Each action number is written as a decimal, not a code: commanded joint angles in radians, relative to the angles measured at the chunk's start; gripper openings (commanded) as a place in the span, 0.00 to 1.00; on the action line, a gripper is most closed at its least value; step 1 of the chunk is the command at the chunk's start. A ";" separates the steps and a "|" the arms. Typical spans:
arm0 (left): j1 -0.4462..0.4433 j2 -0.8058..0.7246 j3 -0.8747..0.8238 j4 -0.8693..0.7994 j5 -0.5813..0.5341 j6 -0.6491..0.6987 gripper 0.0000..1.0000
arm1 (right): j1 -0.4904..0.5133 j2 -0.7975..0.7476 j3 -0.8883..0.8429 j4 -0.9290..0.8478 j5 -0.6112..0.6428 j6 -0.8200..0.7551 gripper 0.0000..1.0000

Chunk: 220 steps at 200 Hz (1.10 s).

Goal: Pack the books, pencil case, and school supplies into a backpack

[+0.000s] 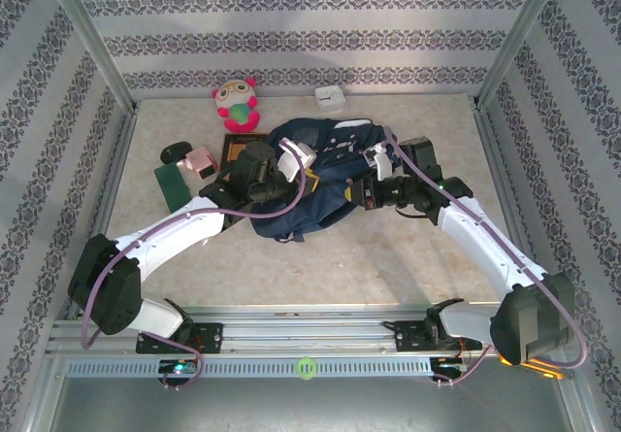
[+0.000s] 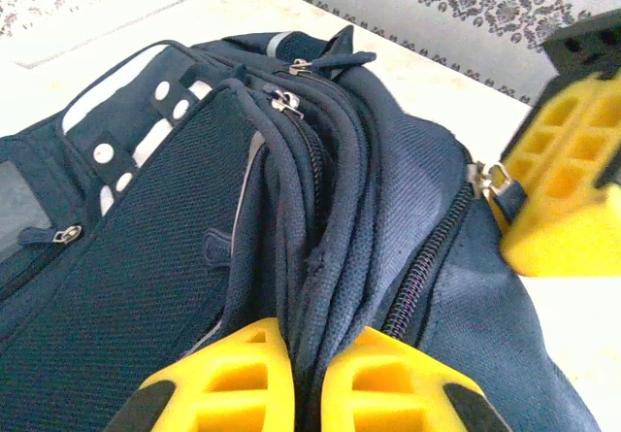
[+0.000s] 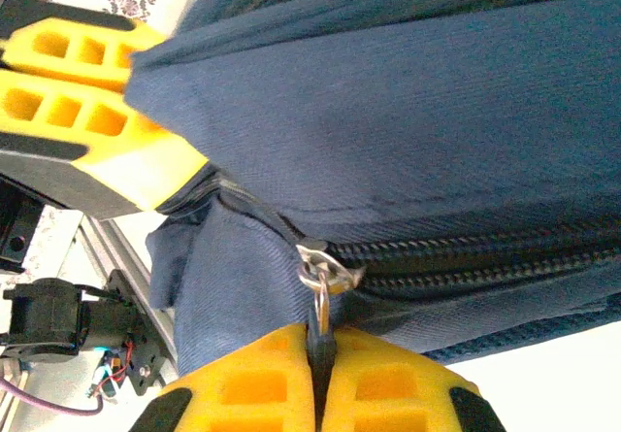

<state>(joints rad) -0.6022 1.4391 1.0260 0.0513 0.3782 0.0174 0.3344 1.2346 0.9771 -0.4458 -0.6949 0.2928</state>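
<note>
Backpack (image 1: 320, 194) mid-bench. Your left tool (image 2: 310, 359) clenched on its fabric fold, right tool (image 3: 318, 359) clenched on zipper pull (image 3: 320, 282). Book (image 1: 236, 147), pink block (image 1: 202, 161), green piece (image 1: 171, 182) lie at backpack's 9 o'clock, unpacked. Looks like opening stage; all packing left.

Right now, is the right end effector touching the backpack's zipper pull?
Touching. The right wrist view shows the right end effector shut on the zipper pull of the backpack, no gap.

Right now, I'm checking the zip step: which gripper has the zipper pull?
The right gripper: it is shut on the zipper pull of the backpack, whereas the left gripper pinches only a fold of fabric.
</note>
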 commanded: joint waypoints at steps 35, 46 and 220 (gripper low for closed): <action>-0.033 0.034 0.079 0.121 -0.091 -0.031 0.00 | 0.223 0.019 0.060 0.031 0.056 0.184 0.00; -0.039 0.040 0.082 0.127 -0.089 -0.034 0.00 | 0.255 0.045 0.069 0.036 0.065 0.209 0.00; 0.002 0.039 -0.012 0.261 0.269 0.042 0.00 | -0.058 -0.111 -0.198 0.514 0.041 0.926 0.73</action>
<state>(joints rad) -0.6064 1.4815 1.0061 0.1242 0.5438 0.0437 0.2451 1.0882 0.7944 -0.1101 -0.6453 1.0851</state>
